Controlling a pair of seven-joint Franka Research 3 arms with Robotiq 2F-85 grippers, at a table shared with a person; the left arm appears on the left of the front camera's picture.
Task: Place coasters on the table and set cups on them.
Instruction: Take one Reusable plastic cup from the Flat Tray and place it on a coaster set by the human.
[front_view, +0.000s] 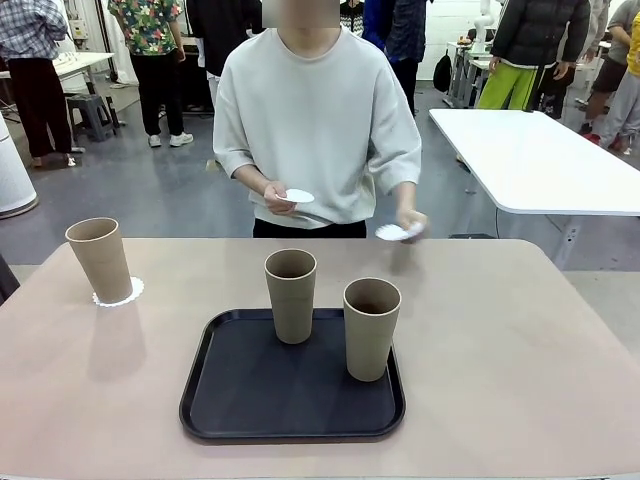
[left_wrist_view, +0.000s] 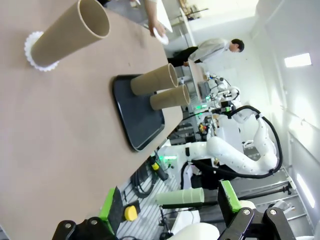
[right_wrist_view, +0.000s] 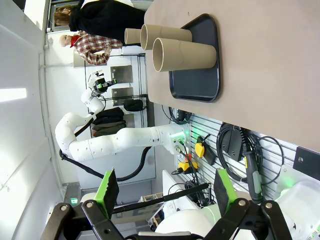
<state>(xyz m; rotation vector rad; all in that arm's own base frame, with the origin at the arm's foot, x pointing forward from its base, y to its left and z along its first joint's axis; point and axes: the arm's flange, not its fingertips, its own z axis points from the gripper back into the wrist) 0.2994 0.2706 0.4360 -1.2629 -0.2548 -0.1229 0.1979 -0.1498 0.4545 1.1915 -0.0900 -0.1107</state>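
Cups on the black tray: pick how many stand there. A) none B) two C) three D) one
B: the middle cup and the right cup stand on the tray; the left cup stands on a coaster on the table.

The front camera sits at 6 o'clock of the beige-tan bench (front_view: 520, 360), facing 12 o'clock. Both wrist cameras, rolled sideways, look across it from 8 and 4 o'clock. All three views share the black rounded-square tray (front_view: 250, 390).

- A cup (front_view: 100, 258) stood on a coaster (front_view: 125, 294) at the table's (front_view: 520, 340) left.
- On the central tray (front_view: 250, 400), a second cup (front_view: 291, 294) stood behind and left of a third cup (front_view: 371, 328).
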